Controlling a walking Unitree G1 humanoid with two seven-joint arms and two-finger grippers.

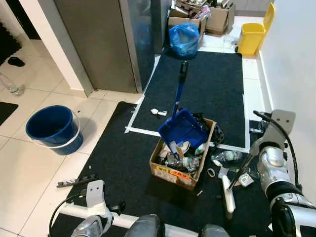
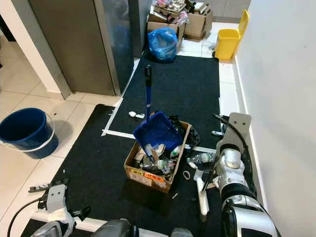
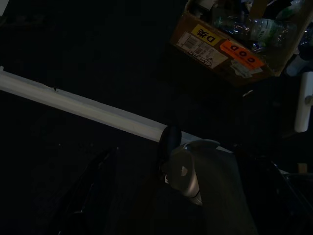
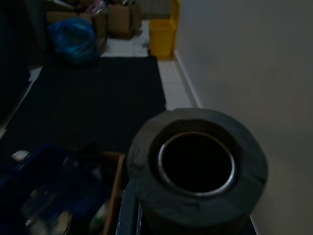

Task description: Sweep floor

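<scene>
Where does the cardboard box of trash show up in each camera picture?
Left eye: cardboard box at lower centre, on the black mat.
Right eye: lower centre, slightly left.
Left wrist: upper right corner, orange label facing.
Right wrist: lower left, only its edge, blurred.
Shared landmark: blue dustpan resting in it.

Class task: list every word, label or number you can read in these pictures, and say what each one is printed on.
"D米" on the yellow sticker of the cardboard box.
"GOD", roughly, on its orange sticker; uncertain.
White shipping label: too small to read.
</scene>
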